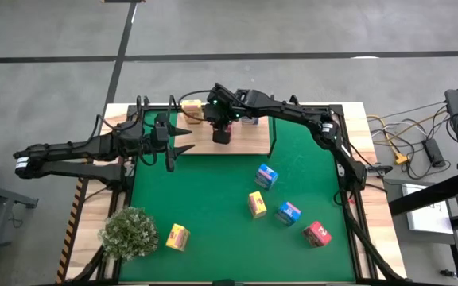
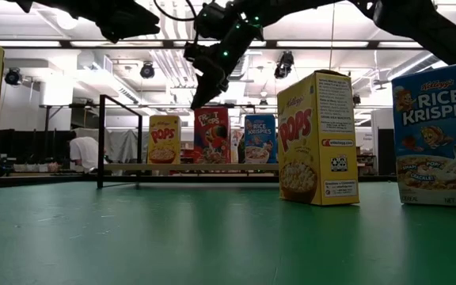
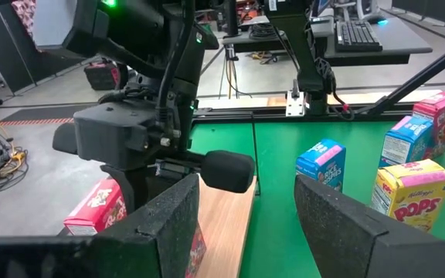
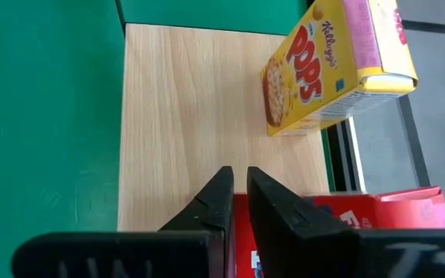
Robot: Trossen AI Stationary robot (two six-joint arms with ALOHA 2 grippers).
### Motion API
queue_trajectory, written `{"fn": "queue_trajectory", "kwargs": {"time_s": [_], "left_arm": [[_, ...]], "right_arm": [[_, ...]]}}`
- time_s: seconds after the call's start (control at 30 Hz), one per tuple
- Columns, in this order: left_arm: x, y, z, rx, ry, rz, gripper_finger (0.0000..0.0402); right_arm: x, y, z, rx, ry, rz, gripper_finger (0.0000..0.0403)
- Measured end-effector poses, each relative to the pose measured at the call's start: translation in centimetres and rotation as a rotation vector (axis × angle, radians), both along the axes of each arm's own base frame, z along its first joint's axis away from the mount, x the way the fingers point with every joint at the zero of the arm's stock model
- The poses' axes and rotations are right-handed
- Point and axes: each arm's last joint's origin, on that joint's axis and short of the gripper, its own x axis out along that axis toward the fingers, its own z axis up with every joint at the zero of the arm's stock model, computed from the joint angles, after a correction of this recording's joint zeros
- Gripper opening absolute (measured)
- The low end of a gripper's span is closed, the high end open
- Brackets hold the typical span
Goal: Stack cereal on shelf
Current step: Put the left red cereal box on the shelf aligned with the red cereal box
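Note:
The shelf [image 1: 253,141] is a light wooden board at the far middle of the green mat. On it stand a yellow carton [image 4: 323,69], a red carton [image 4: 377,220] and a blue carton [image 2: 260,138], each upright on its base. My right gripper [image 4: 239,174] slants down over the board. Its fingers are shut to a thin slit at the red carton's [image 2: 212,138] top left corner. My left gripper [image 3: 246,208] waits open at the shelf's left end [image 1: 183,148], pointing level toward the right arm, with nothing between its fingers. My right gripper [image 2: 198,101] has its shut fingertips right at the top edge of the red carton [image 4: 284,202], coming slanting down from the right. I cannot tell whether they touch it. The carton stands upright on the shelf.
Loose cartons stand on the mat: blue [image 1: 266,176], yellow [image 1: 257,204], blue [image 1: 288,213], red [image 1: 317,233] and yellow [image 1: 177,237]. A pale green plant [image 1: 129,232] sits at the near left. Thin black wire posts [image 1: 273,139] rise at the shelf's ends.

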Motion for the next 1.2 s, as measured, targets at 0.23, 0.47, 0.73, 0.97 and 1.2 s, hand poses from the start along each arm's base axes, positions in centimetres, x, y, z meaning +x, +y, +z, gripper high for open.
{"fn": "queue_trajectory", "kwargs": {"time_s": [0.23,0.47,0.73,0.97,1.2], "left_arm": [[0.0,0.0,0.0,0.001,-0.001,0.001,0.0197],[0.0,0.0,0.0,0.001,-0.001,0.001,0.0197],[0.1,0.0,0.0,-0.014,-0.002,0.003,0.0197],[0.4,0.1,-0.3,-0.057,0.002,0.011,0.0197],[1.4,-0.3,-1.3,-0.142,0.036,0.003,0.0197]], "right_arm": [[0.1,0.2,0.4,-0.006,-0.014,0.003,0.0031],[-0.2,1.7,2.9,-0.001,-0.025,0.036,0.0031],[-2.5,5.7,5.3,0.135,0.053,-0.019,0.0031],[-4.3,11.2,5.3,0.297,0.256,-0.081,0.0031],[-5.3,16.1,4.8,0.268,0.411,-0.083,0.0031]]}}
